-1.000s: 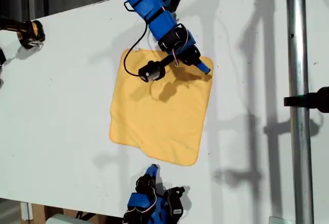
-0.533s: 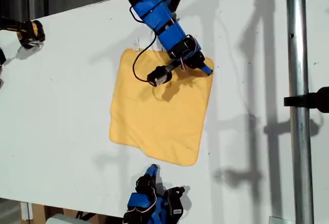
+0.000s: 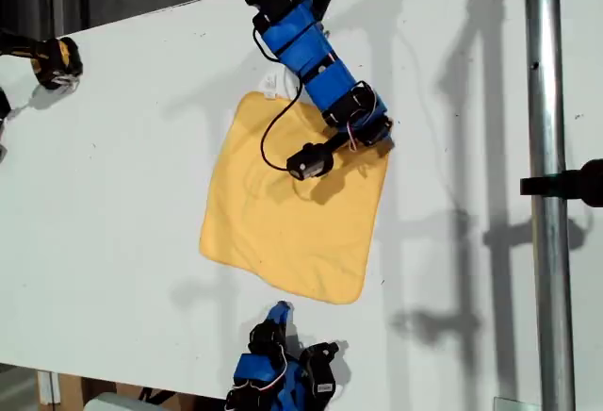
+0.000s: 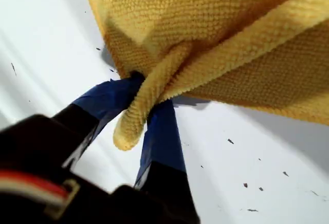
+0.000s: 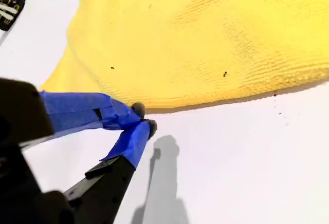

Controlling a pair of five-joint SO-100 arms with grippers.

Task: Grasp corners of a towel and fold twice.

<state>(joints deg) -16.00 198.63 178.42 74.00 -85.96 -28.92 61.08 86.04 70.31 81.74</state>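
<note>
The towel lies spread on the middle of the white tabletop, mostly flat. One of its corners is bunched into a fuzzy roll and pinched between the blue-taped jaws of my first tool, which is clamped on it and holds it just off the tabletop. In the exterior view that tool sits at the towel's upper right corner, toward the tabletop's far edge. A small white tag shows at the neighbouring far corner. My second tool has its jaws pressed together, holding nothing, just beside the towel's near edge.
</note>
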